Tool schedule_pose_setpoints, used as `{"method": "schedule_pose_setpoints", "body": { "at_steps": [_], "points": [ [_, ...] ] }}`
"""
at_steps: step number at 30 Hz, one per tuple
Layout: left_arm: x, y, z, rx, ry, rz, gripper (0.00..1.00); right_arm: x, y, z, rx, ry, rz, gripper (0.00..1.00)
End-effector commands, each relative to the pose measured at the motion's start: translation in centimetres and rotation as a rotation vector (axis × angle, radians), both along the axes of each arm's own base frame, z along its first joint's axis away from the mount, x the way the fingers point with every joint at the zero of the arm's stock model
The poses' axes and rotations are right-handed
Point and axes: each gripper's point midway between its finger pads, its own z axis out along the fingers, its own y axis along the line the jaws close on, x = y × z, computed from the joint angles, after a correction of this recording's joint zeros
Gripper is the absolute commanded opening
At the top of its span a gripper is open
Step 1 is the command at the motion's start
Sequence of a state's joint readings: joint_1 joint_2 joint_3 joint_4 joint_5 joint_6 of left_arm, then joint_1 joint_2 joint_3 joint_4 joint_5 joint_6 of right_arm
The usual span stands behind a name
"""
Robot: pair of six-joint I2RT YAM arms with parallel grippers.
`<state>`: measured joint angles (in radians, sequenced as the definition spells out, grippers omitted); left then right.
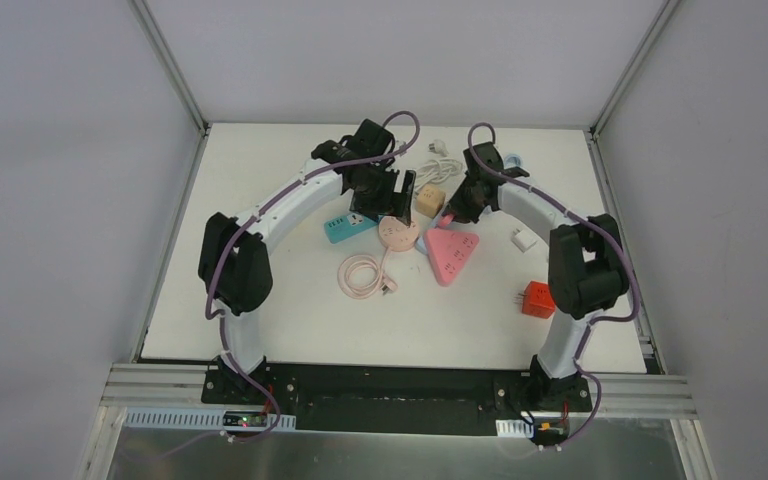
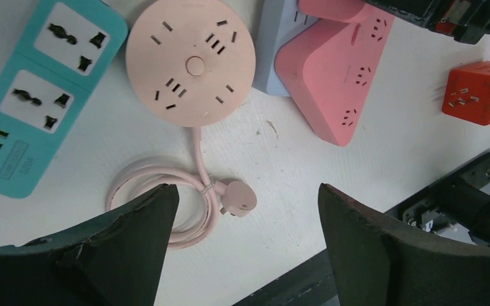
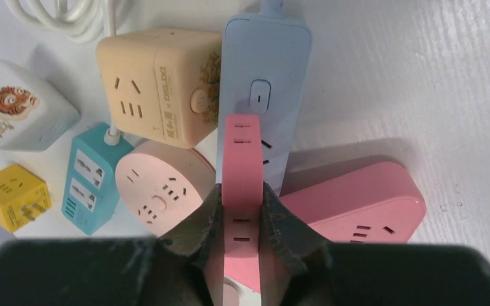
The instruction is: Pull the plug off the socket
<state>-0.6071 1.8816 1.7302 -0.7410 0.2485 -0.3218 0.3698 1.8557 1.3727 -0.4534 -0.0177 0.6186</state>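
A pink plug block (image 3: 241,159) stands in a pale blue power strip (image 3: 274,64) near the table's middle back. My right gripper (image 3: 241,191) is shut on the block, one finger on each side; in the top view the gripper (image 1: 460,207) sits over the strip. The left wrist view shows the strip (image 2: 274,51) with the block (image 2: 332,7) at its top edge. My left gripper (image 2: 245,191) is open and empty. It hovers above the table near the round pink socket (image 2: 190,60), and shows in the top view (image 1: 395,192).
Around the strip lie a pink triangular socket (image 1: 452,252), a beige cube socket (image 3: 159,86), a teal strip (image 1: 348,226), a coiled pink cable (image 1: 362,274), a white adapter (image 1: 523,239), a red cube (image 1: 537,299), a yellow cube (image 3: 11,196) and a white cube (image 3: 19,105).
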Motion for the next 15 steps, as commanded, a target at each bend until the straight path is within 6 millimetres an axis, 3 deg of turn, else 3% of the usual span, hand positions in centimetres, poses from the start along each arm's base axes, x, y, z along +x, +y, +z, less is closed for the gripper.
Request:
{"method": "schedule_pose_setpoints", "body": {
  "at_steps": [1, 4, 11, 15],
  "points": [
    [-0.7, -2.4, -0.2, -0.103, 0.109, -0.025, 0.82, -1.2, 0.4, 1.6, 0.078, -0.041, 0.102, 0.11],
    [-0.8, -3.5, -0.9, -0.133, 0.142, -0.030, 0.81, -1.8, -0.5, 1.4, 0.077, -0.033, 0.122, 0.00],
    [-0.6, -6.6, -2.1, -0.182, 0.187, -0.040, 0.77, -3.8, -1.1, 2.2, 0.075, -0.051, 0.221, 0.00],
    [-0.2, -8.1, -3.2, -0.201, 0.212, -0.024, 0.67, -4.3, -1.9, 1.5, 0.066, -0.032, 0.196, 0.00]
  ]
}}
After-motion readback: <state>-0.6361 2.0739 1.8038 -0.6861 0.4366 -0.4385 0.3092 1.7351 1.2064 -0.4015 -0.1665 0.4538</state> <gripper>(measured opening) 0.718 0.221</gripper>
